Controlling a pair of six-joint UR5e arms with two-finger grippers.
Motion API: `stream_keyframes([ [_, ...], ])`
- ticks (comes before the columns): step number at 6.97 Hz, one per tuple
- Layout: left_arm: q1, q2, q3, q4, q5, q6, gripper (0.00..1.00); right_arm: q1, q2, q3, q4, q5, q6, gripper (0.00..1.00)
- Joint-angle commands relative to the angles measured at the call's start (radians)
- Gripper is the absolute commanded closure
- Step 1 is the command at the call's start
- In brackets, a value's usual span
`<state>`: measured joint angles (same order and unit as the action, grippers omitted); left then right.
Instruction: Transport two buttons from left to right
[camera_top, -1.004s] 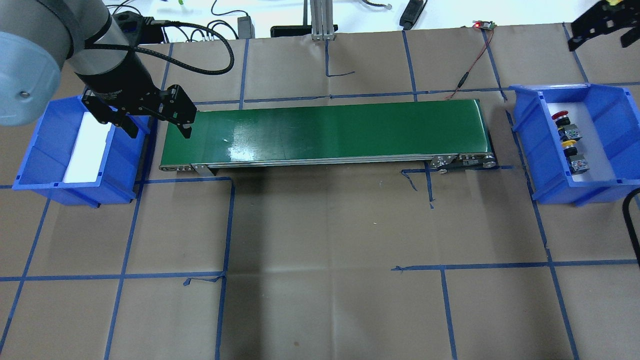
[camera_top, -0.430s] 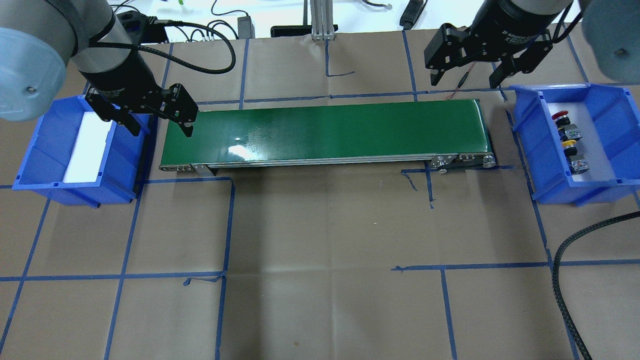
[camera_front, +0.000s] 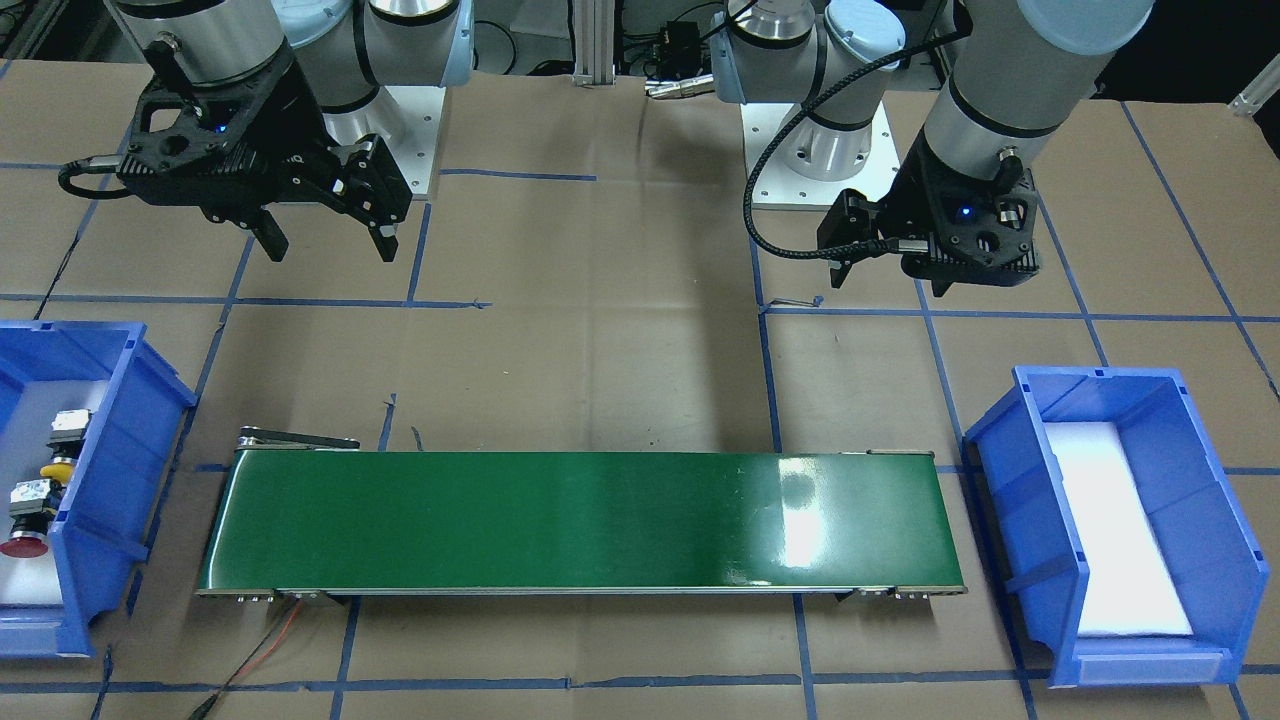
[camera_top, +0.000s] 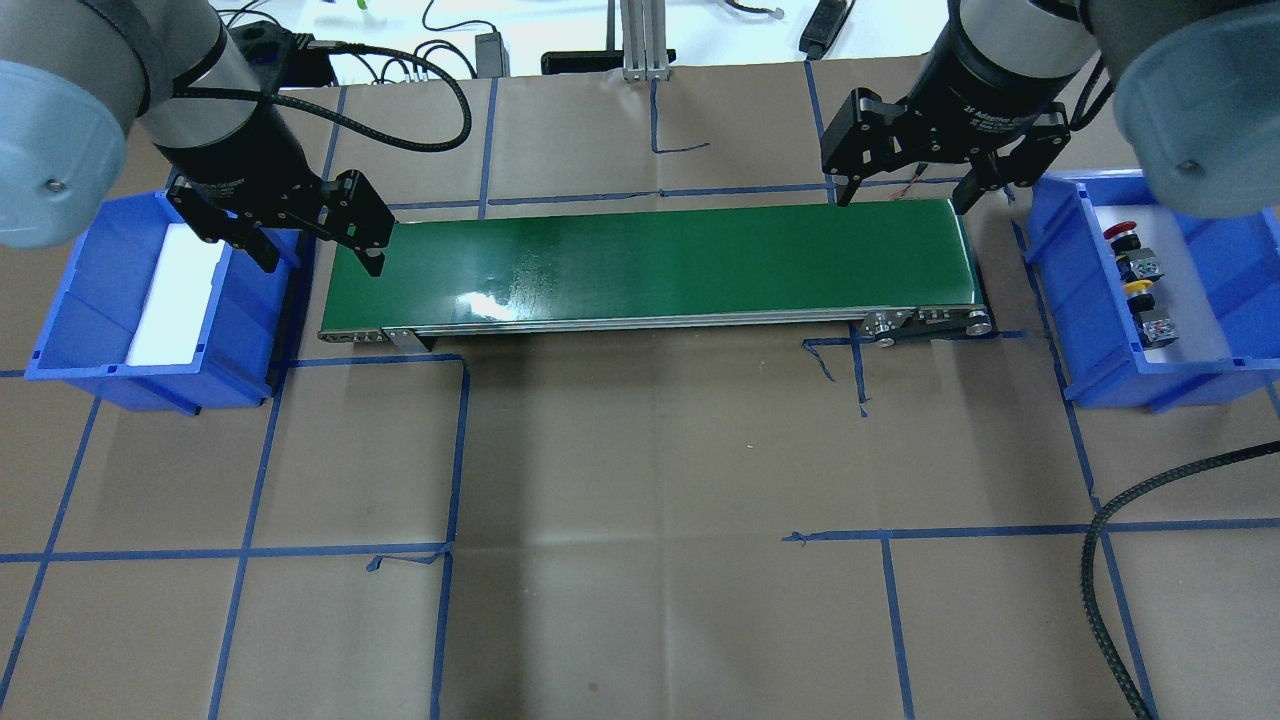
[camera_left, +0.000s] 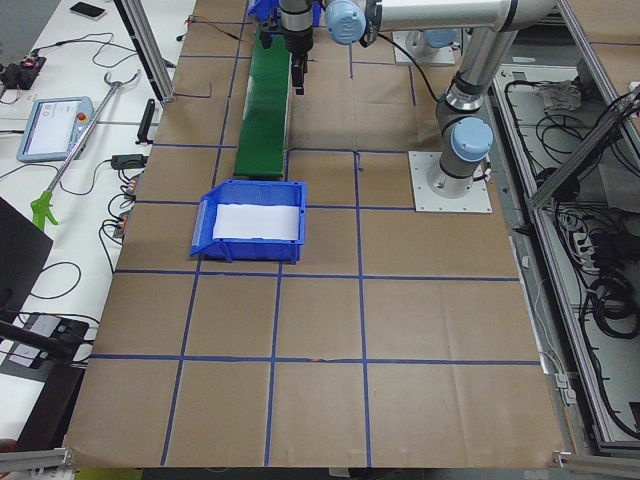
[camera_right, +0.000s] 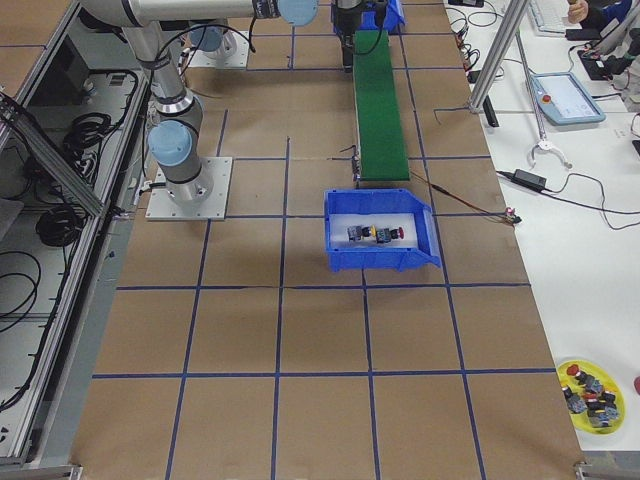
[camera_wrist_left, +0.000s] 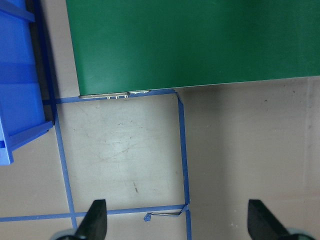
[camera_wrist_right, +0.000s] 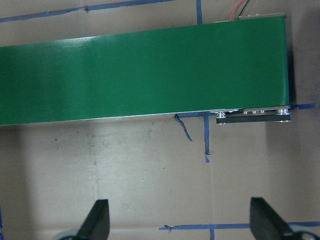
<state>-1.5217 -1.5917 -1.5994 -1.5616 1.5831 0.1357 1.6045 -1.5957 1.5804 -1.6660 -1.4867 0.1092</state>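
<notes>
The red-capped button (camera_top: 1122, 233) and the yellow-capped button (camera_top: 1136, 290) lie in the right blue bin (camera_top: 1052, 258), each with a black collar and grey base. They also show in the front view, the red one (camera_front: 20, 546) and the yellow one (camera_front: 58, 468), and in the right side view (camera_right: 375, 233). My right gripper (camera_top: 905, 195) hangs open and empty over the far right end of the green conveyor belt (camera_top: 650, 260), left of that bin. My left gripper (camera_top: 320, 262) hangs open and empty over the belt's left end, beside the left blue bin (camera_top: 75, 320).
The left bin holds only a white liner (camera_top: 175, 295). A red wire (camera_top: 935, 150) runs behind the belt's right end. Blue tape lines grid the brown table. A black cable (camera_top: 1100, 540) loops at the near right. The left wrist view shows belt (camera_wrist_left: 200, 40) and bare table.
My right arm has swung in from the far right corner to above the belt's right end, its gripper open throughout. My left gripper has barely moved. The buttons have not moved.
</notes>
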Motion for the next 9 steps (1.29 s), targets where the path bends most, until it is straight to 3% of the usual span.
stream_keyframes([
  [1,0.000,0.001,-0.001,0.000,0.000,0.001,0.00,0.000,-0.001,0.003,-0.004,-0.032,-0.002,0.00],
  [9,0.000,0.003,-0.002,0.002,0.000,-0.001,0.00,0.000,0.014,0.003,-0.009,-0.030,-0.003,0.00],
])
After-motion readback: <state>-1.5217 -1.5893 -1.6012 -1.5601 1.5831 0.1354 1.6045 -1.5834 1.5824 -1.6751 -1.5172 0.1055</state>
